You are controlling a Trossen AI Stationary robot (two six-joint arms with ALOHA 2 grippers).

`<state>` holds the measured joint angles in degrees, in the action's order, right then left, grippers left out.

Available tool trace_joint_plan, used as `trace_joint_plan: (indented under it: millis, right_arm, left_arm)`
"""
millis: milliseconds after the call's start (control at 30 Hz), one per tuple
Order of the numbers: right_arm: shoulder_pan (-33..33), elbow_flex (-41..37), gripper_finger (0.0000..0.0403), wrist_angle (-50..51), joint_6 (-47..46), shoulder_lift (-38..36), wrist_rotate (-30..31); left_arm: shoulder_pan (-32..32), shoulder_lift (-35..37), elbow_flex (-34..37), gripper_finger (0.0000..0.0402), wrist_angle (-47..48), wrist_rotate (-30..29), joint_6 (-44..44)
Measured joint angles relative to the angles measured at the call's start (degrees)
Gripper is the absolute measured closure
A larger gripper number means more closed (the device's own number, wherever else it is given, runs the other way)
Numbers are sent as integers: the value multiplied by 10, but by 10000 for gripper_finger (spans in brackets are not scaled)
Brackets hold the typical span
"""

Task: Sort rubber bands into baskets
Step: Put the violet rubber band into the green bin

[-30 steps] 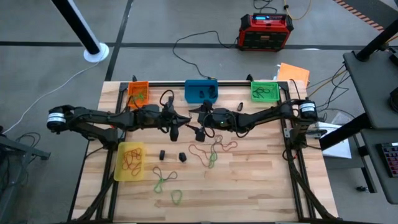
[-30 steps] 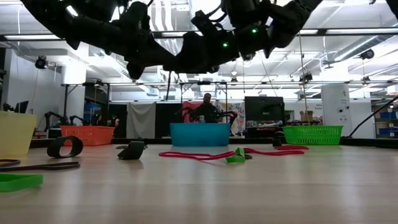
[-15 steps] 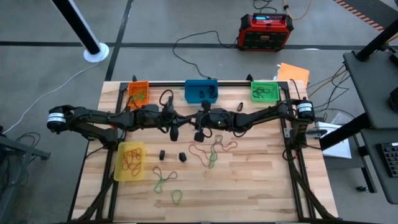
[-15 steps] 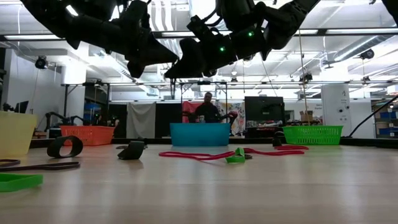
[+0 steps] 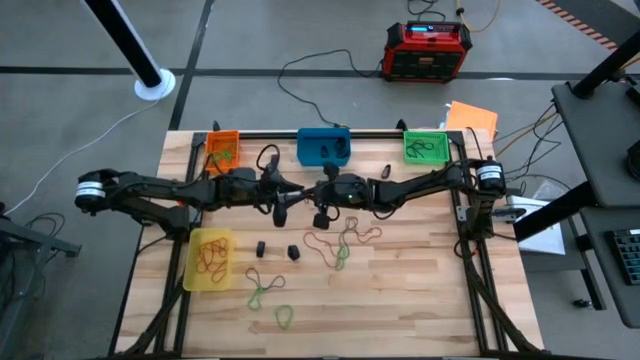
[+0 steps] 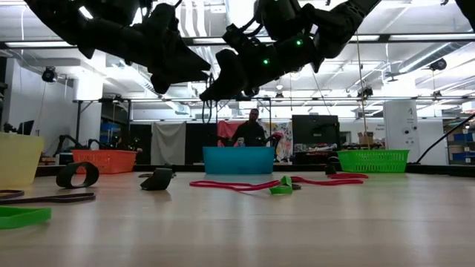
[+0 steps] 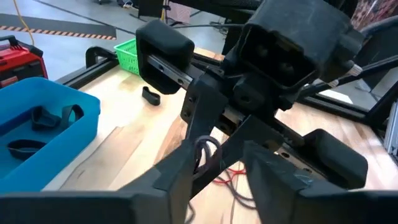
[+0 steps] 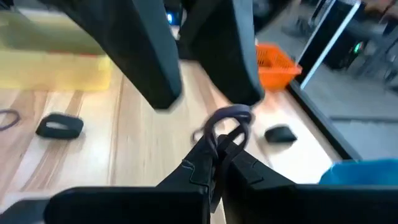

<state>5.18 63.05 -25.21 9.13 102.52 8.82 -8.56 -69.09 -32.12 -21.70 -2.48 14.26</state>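
From overhead we look straight down on the whole pale wooden slatted table point(image 5: 400, 280). Our low camera sits at tabletop height, facing level across toward the room. Each wrist camera looks closely past its own fingers. We see the blue rectangular plastic basket point(image 5: 323, 146) in both wide views.

We see a wooden table point(image 5: 420, 270) carrying four baskets: orange point(image 5: 222, 148), blue point(image 5: 324, 146) and green point(image 5: 425, 146) along the far edge behind the right claw point(image 5: 320, 214), yellow point(image 5: 210, 259) nearer the front. Loose rubber bands point(image 5: 340, 244) lie just in front of that claw, with green ones point(image 5: 266, 290) farther forward.
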Motion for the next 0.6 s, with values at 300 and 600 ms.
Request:
trace_joint_plan:
  millis: [300, 600]
  right_arm:
    - [36, 104, 394, 340, -30, -3, 45]
    - [128, 222, 394, 702, 9, -10, 128]
  left_arm:
    - [-13, 64, 0, 211, 116, -7, -15]
    - [-13, 123, 0, 210, 194, -46, -13]
